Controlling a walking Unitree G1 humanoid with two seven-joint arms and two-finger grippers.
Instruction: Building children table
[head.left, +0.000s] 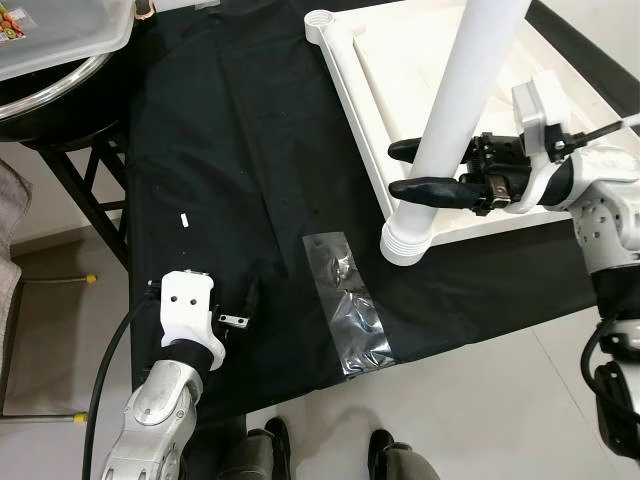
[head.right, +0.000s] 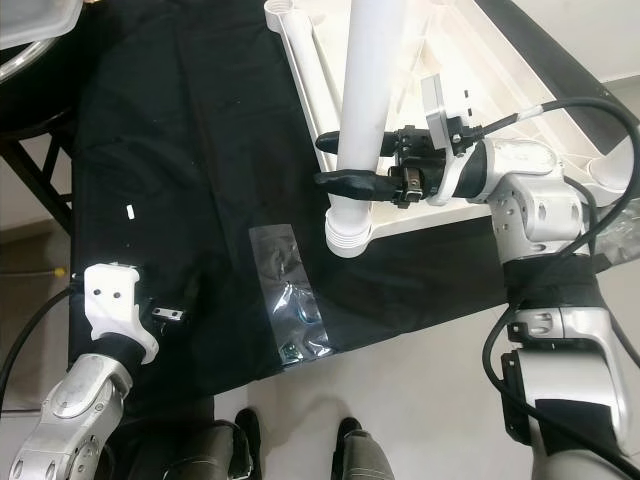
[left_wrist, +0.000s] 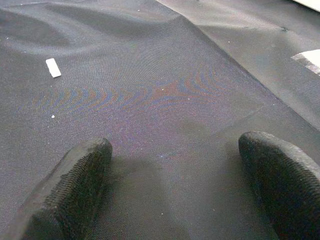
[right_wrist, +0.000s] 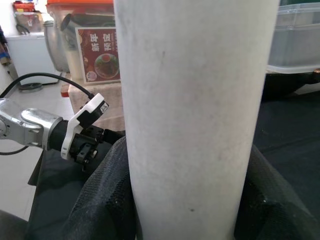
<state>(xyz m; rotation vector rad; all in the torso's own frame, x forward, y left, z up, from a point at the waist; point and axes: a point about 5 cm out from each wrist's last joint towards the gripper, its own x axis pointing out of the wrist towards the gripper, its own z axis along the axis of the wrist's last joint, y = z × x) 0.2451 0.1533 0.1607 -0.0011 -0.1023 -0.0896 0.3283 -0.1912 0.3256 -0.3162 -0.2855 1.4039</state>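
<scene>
We see our right gripper (head.left: 418, 170) clamped on the leg (head.left: 455, 110), one black finger on each side of it. The leg is a smooth, thick white tube with a ribbed collar at its lower end, standing nearly upright at two o'clock, its foot on the near rim of the tabletop (head.left: 400, 70). That tabletop is white and lies upside down on the cloth (head.left: 260, 160), which is black. Our left gripper (left_wrist: 175, 180) rests at seven o'clock, fingers spread wide on the cloth, holding nothing. At six o'clock lies a clear bag (head.left: 347, 300).
</scene>
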